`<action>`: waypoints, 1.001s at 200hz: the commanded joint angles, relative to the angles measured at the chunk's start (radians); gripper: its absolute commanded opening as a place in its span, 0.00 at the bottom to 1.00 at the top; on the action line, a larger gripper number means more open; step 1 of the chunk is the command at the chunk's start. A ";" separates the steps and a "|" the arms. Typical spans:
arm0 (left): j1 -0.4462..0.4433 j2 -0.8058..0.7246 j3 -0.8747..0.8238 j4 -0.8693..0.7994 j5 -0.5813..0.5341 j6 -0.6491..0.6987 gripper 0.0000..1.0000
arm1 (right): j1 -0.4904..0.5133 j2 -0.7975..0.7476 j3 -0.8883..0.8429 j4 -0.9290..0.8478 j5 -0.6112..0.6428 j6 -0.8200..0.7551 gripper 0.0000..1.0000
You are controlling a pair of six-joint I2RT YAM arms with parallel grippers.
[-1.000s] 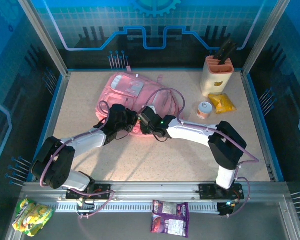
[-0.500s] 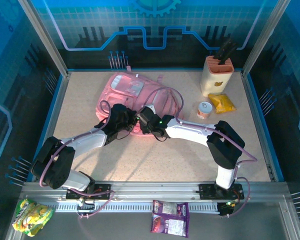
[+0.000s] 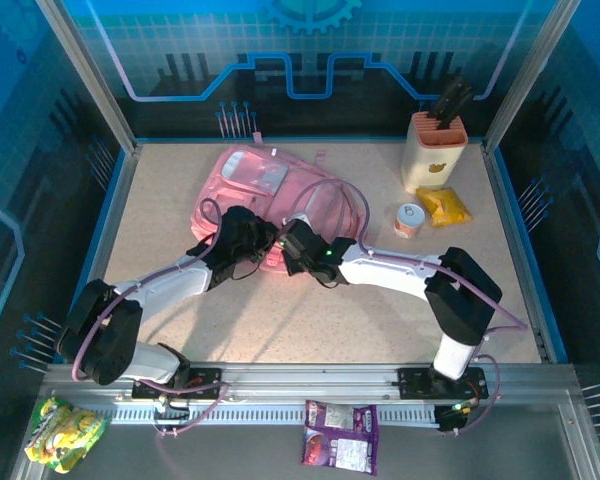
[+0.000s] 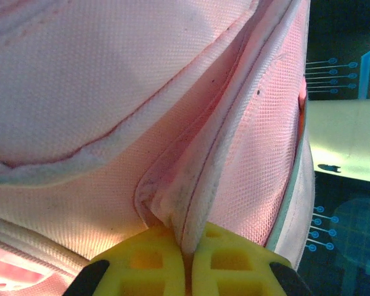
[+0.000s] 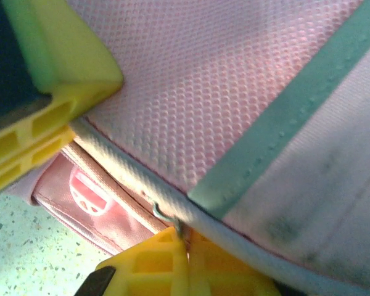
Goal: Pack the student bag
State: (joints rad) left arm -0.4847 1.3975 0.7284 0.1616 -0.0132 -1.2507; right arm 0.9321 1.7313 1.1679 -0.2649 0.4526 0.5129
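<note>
Lying flat toward the far left of the table (image 3: pixel 400 320), the pink bag (image 3: pixel 255 175) has both arms reaching onto its near edge. The left gripper (image 3: pixel 252 245) and right gripper (image 3: pixel 292 248) meet there almost nose to nose, one from each side.

In the left wrist view, the left gripper (image 4: pixel 186 250) has its yellow pads pressed together on a raised fold of pink fabric. This is a piped seam that runs up and away from the fingertips, and the mesh cloth bulges on either side of it.

In the right wrist view, the right gripper (image 5: pixel 186 262) is likewise closed tight, pinching a small metal loop (image 5: pixel 165 214) that hangs from the seam at the bag's edge. A grey-green trim strip (image 5: pixel 283 123) crosses the fabric above. The left gripper's yellow fingers (image 5: pixel 55 80) show at upper left, touching the cloth.

To the right, well apart from the bag, stand a knife block (image 3: pixel 435 150), a small can (image 3: pixel 410 220) and a yellow packet (image 3: pixel 445 207).
</note>
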 commanded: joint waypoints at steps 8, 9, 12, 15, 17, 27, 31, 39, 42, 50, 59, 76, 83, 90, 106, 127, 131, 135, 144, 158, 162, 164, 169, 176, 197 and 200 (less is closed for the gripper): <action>0.006 -0.050 0.019 -0.071 0.012 0.083 0.00 | -0.026 -0.095 -0.071 -0.002 0.082 -0.052 0.00; 0.007 -0.051 0.018 -0.071 0.012 0.083 0.00 | -0.027 -0.097 -0.073 -0.002 0.080 -0.053 0.00; 0.010 -0.053 0.016 -0.074 0.011 0.084 0.00 | -0.031 -0.103 -0.080 -0.002 0.078 -0.057 0.00; 0.011 -0.056 0.014 -0.075 0.009 0.085 0.00 | -0.034 -0.110 -0.085 -0.003 0.074 -0.060 0.00; 0.013 -0.058 0.013 -0.077 0.007 0.086 0.00 | -0.038 -0.114 -0.088 -0.003 0.072 -0.063 0.00; 0.020 -0.066 0.009 -0.087 0.009 0.096 0.00 | -0.054 -0.131 -0.108 -0.004 0.062 -0.079 0.00; 0.022 -0.069 0.010 -0.093 0.011 0.102 0.00 | -0.060 -0.136 -0.112 -0.005 0.055 -0.085 0.00; 0.029 -0.073 0.014 -0.107 0.017 0.115 0.00 | -0.076 -0.146 -0.118 -0.011 0.045 -0.095 0.00; 0.029 -0.076 0.016 -0.114 0.018 0.118 0.00 | -0.082 -0.149 -0.121 -0.012 0.040 -0.100 0.00; 0.031 -0.082 0.016 -0.133 0.016 0.127 0.00 | -0.097 -0.158 -0.127 -0.008 0.026 -0.115 0.00; 0.031 -0.092 0.014 -0.144 0.014 0.138 0.00 | -0.109 -0.167 -0.132 -0.001 0.008 -0.130 0.00; 0.038 -0.111 0.009 -0.171 0.002 0.151 0.00 | -0.133 -0.184 -0.145 0.006 -0.014 -0.159 0.00; 0.042 -0.118 0.007 -0.180 0.000 0.160 0.00 | -0.143 -0.189 -0.150 0.012 -0.019 -0.170 0.00; 0.046 -0.122 0.008 -0.186 0.001 0.164 0.00 | -0.153 -0.191 -0.152 0.016 -0.031 -0.182 0.00; 0.052 -0.130 0.007 -0.190 0.013 0.175 0.00 | -0.172 -0.191 -0.149 0.011 -0.041 -0.201 0.00; 0.054 -0.139 0.012 -0.202 0.018 0.172 0.00 | -0.173 -0.198 -0.142 0.027 -0.113 -0.235 0.00; 0.054 -0.141 0.010 -0.197 0.023 0.169 0.00 | -0.164 -0.200 -0.140 0.030 -0.119 -0.233 0.00; 0.054 -0.143 0.009 -0.189 0.030 0.162 0.00 | -0.152 -0.201 -0.141 0.034 -0.120 -0.228 0.00; 0.052 -0.144 0.004 -0.168 0.040 0.134 0.00 | -0.123 -0.198 -0.136 0.033 -0.126 -0.217 0.00; 0.050 -0.130 -0.003 -0.117 0.074 0.098 0.00 | -0.080 -0.193 -0.130 0.024 -0.154 -0.176 0.00; 0.049 -0.123 -0.001 -0.112 0.082 0.086 0.00 | -0.068 -0.194 -0.134 0.032 -0.168 -0.167 0.00; 0.049 -0.122 0.000 -0.111 0.085 0.080 0.00 | -0.062 -0.194 -0.135 0.041 -0.176 -0.163 0.00; 0.048 -0.117 0.002 -0.107 0.091 0.069 0.00 | -0.049 -0.194 -0.140 0.060 -0.194 -0.157 0.03; 0.042 -0.110 0.003 -0.096 0.095 0.056 0.00 | -0.032 -0.191 -0.146 0.085 -0.222 -0.148 0.09; 0.024 -0.101 0.010 -0.091 0.068 0.027 0.00 | -0.008 -0.156 -0.121 0.103 -0.236 -0.140 0.17; 0.021 -0.100 0.013 -0.093 0.065 0.022 0.00 | -0.007 -0.151 -0.116 0.103 -0.232 -0.141 0.18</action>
State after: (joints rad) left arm -0.4393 1.2968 0.7296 -0.0124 0.0227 -1.1782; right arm 0.9051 1.5635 1.0283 -0.2119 0.2703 0.3462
